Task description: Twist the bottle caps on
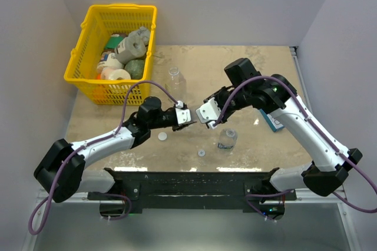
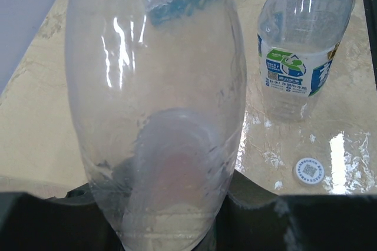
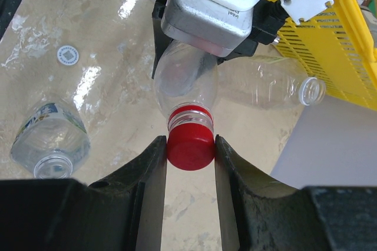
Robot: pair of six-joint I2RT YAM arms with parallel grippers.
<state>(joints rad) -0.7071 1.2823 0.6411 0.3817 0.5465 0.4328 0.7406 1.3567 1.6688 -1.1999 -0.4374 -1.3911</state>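
My left fingers (image 2: 259, 204): clamped round the clear bottle (image 2: 156, 86), level above the tabletop (image 1: 247, 68).
My right fingers (image 3: 150, 174): pinching the red cap (image 3: 189, 146) on its neck.
Turning: I'd stay coaxial, twist gently, no crushing.

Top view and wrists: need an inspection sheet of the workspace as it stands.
Surface: beige marbled table, glossy, with glare near the front.
Job's things: held bottle with red cap at its neck; blue-label bottle upright, uncapped; clear bottle looks uncapped; white cap and ring cap loose on the table.
Clutter: yellow basket of odds; blue-white box partly under the right arm.
Grippers: left gripper shut on held bottle; right gripper shut on red cap.
Cables: purple cables loop off both arms.
Surroundings: pale walls; nothing else seen.
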